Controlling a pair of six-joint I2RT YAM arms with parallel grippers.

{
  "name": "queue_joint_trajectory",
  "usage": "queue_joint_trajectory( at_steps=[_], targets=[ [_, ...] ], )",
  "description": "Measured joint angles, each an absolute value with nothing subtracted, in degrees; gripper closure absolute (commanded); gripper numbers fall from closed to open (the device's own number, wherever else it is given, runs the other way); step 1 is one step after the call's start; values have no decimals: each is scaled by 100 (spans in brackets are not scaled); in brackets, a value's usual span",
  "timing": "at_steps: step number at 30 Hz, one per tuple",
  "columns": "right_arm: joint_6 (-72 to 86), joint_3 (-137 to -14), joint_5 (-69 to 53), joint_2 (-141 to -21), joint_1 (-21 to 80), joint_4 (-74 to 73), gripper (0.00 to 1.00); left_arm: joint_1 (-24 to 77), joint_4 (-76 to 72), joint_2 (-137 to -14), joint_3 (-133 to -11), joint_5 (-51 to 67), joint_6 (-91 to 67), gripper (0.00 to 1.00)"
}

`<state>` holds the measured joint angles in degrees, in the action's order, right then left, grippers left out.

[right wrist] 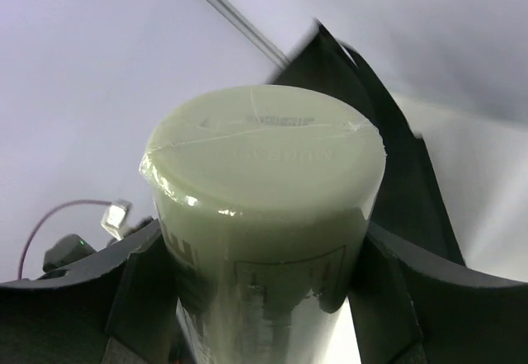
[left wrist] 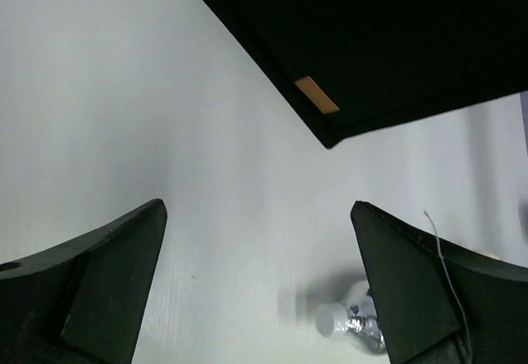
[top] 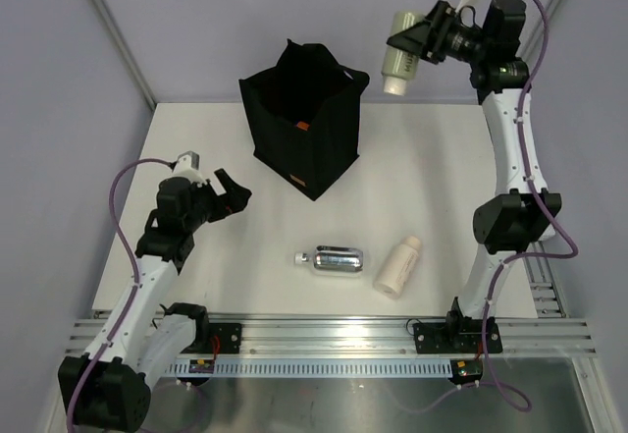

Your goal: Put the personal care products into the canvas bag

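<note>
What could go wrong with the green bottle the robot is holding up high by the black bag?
The sage-green bottle in the right gripper looks right of the canvas bag opening, not over it; released here, it would likely miss and hit the table. Lowering it could bump the soft rim and tip the bag. The silver bottle lies on its side, so it may roll when the open left gripper reaches for it.

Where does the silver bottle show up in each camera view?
Top external: silver bottle lying on its side, lower centre.
Left wrist: bottom right edge, cap end showing.
Right wrist: not in it.
Shared landmark: black canvas bag.
</note>
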<state>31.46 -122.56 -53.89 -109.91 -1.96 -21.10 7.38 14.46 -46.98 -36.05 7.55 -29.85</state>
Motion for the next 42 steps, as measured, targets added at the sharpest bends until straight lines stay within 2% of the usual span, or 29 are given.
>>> queue_joint_trajectory(
  at_steps=[6,9,14,21,23,24,30,33,36,37,38,39,41,42],
  targets=[
    [3358,-14449,-4342,-11893,1125,-1594,100,738,1282,-5260,-3581,1662,-2993,1],
    [3033,-15041,-3741,-12431,1837,-1168,100,740,1142,-5408,-3485,1990,-3057,1],
    [1653,-15150,-3175,-13207,2615,-1059,100,766,1074,-5461,-3358,2235,-3238,1],
    [-1155,-14573,-3256,-13579,2683,-2711,100,906,1107,-5461,-3334,2233,-3288,1],
    [-1890,-14453,-3242,-13572,2655,-3138,96,908,1103,-5461,-3334,2235,-3291,1],
    [-2167,-14438,-3214,-13572,2648,-3330,89,908,1085,-5461,-3334,2239,-3291,1],
    [-3988,-14757,-2641,-13596,2794,-4633,84,1002,753,-5459,-3223,2248,-3299,1],
    [-4556,-14741,-2434,-13598,2985,-4915,72,1267,716,-5448,-3227,2202,-3131,1],
    [-4803,-14717,-2327,-13668,3186,-5094,50,1586,786,-5450,-3291,2108,-2910,1],
    [-4840,-14717,-2309,-13725,3240,-5094,42,1719,786,-5450,-3321,2049,-2836,1],
    [-4866,-14722,-2292,-13788,3277,-5094,20,1850,786,-5450,-3356,1977,-2757,1],
    [-4884,-14722,-2248,-13861,3308,-5094,10,2018,777,-5450,-3385,1900,-2674,1],
    [-4886,-14730,-2143,-13965,3330,-5081,1,2410,716,-5448,-3413,1645,-2482,1],
    [-4895,-14730,-2084,-13983,3330,-5096,1,2628,674,-5448,-3413,1551,-2368,1]
  ],
)
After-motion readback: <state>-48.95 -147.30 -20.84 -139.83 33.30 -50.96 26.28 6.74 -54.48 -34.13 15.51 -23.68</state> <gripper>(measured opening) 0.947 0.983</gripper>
